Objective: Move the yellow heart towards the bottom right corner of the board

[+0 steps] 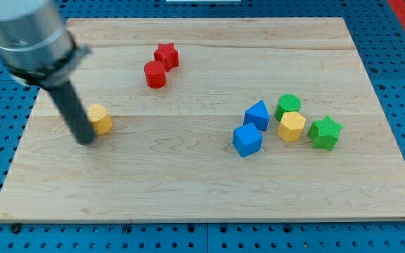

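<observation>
The wooden board's [188, 200] near edge runs along the view's bottom, and closest to it among the blocks sits a blue cube [247, 140], with a second blue block [257, 114] just above, then a yellow hexagonal block [291, 127], a green cylinder [287, 105] and a green star [325, 133] clustered at the view's right. Toward the top sit a red cylinder [155, 74] and a red star [166, 55], touching. At the view's left the yellow heart [100, 119] lies partly hidden behind the dark rod, whose tip [85, 140] rests on the board against the heart's left side; being a bare rod, it grips nothing.
</observation>
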Available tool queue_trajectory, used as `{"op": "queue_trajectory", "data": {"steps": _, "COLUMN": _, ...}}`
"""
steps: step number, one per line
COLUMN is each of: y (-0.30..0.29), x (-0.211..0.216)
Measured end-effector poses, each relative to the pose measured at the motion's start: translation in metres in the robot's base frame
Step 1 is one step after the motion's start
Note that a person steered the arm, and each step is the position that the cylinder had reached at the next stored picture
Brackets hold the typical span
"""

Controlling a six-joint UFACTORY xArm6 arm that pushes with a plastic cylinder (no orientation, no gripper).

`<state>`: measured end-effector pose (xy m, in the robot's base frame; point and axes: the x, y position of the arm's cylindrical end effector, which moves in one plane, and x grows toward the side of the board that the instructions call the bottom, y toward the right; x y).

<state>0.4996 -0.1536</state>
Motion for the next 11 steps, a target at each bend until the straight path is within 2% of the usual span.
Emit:
{"op": "queue_trajectory", "data": {"steps": 1, "y": -0.030, "x": -0.019}}
{"op": "queue_trajectory", "data": {"steps": 2, "y": -0.051, "x": -0.056}}
{"op": "queue_trajectory", "data": {"steps": 3, "y": -0.054, "x": -0.063}}
{"op": "queue_trajectory", "data": {"steps": 4, "y": -0.140, "x": -0.094}}
{"op": "queue_trajectory", "data": {"steps": 5, "y": -0.057, "x": -0.093}}
{"op": "queue_trajectory", "data": {"steps": 6, "y": 0.014, "x": -0.073}}
{"op": "queue_trajectory", "data": {"steps": 7, "y": -0.002, "x": -0.099}}
{"op": "queue_trajectory", "data": {"steps": 8, "y": 0.039, "x": -0.089}}
{"op": "queue_trajectory", "data": {"steps": 9, "y": 0.054, "x": 0.018}}
{"op": "queue_trajectory", "data": {"steps": 10, "y": 0.114, "x": 0.069}}
{"op": "queue_trajectory", "data": {"steps": 11, "y": 0.028, "x": 0.059}}
